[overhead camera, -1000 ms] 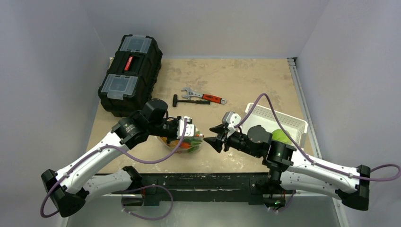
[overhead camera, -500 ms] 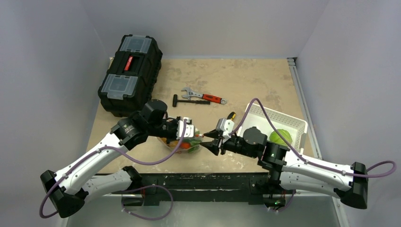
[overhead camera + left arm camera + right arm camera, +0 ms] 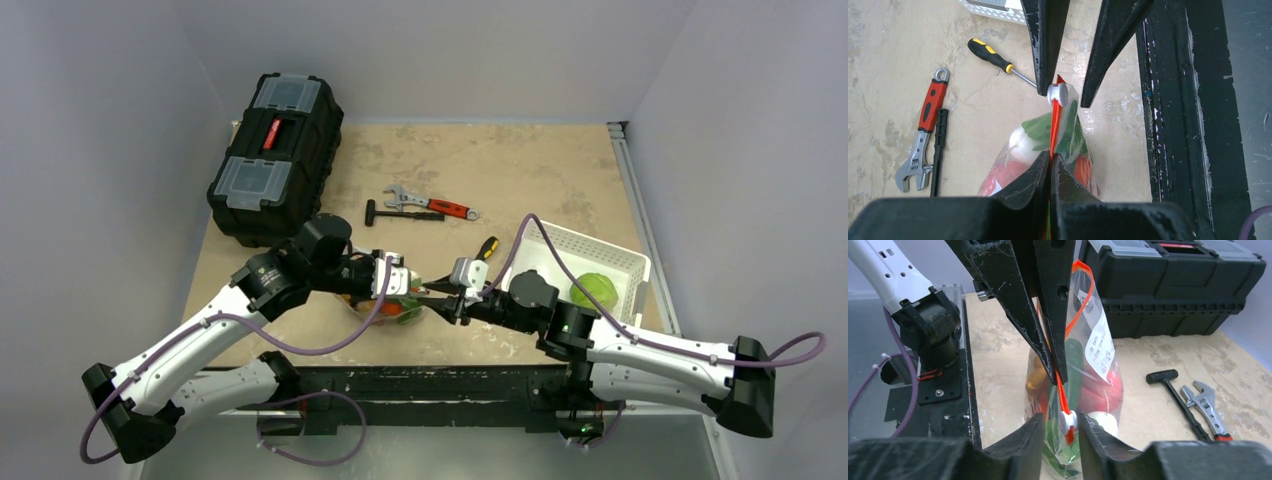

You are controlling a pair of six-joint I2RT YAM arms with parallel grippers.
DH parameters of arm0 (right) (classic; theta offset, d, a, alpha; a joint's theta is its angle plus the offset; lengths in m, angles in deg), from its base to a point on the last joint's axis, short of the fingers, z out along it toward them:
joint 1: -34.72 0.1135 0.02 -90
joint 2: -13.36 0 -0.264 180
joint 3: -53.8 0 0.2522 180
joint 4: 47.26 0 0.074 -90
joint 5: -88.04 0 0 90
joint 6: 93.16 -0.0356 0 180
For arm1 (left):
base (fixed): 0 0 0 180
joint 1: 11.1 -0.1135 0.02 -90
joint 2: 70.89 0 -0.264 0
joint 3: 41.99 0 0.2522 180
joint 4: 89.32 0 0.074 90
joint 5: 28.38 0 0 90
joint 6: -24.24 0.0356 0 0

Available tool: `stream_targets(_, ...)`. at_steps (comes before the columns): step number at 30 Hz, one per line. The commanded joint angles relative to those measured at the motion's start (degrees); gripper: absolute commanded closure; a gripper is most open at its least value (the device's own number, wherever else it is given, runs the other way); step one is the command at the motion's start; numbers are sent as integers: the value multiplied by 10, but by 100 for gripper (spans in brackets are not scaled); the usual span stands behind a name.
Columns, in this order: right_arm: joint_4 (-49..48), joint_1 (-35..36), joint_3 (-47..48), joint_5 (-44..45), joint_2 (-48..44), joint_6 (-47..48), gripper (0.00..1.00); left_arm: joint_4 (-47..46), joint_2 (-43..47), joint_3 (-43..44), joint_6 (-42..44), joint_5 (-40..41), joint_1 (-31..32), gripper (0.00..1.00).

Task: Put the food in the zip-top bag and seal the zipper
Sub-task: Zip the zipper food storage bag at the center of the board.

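Low in the middle of the overhead view, the zip-top bag (image 3: 398, 303) hangs between the two arms, with the food (image 3: 1100, 390) inside it. The left gripper (image 3: 1050, 159) is clamped on the zipper (image 3: 1053, 125). The right gripper (image 3: 1061, 419) straddles the white slider (image 3: 1058, 93), jaws apart, one finger seemingly touching it.

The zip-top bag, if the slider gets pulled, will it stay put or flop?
Probably floppy: the bag is thin crinkly film pinched only at its zipper. Likely bottom-heavy: the food bulges below. It may twist unless the left fingers hold firm.
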Motion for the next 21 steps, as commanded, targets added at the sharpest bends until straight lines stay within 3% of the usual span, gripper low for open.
stream_targets(1,-36,0,3,-11,7,27,73,-19,13,-3,12,-5,5,100)
stream_targets(13,-12,0,23,-18,25,42,88,-19,15,-3,14,-8,7,100)
stream_targets(18,8,0,51,-31,53,46,99,-19,15,-5,16,-10,9,100)
stream_targets(21,17,0,67,-33,65,47,100,-18,14,-5,16,-10,11,100)
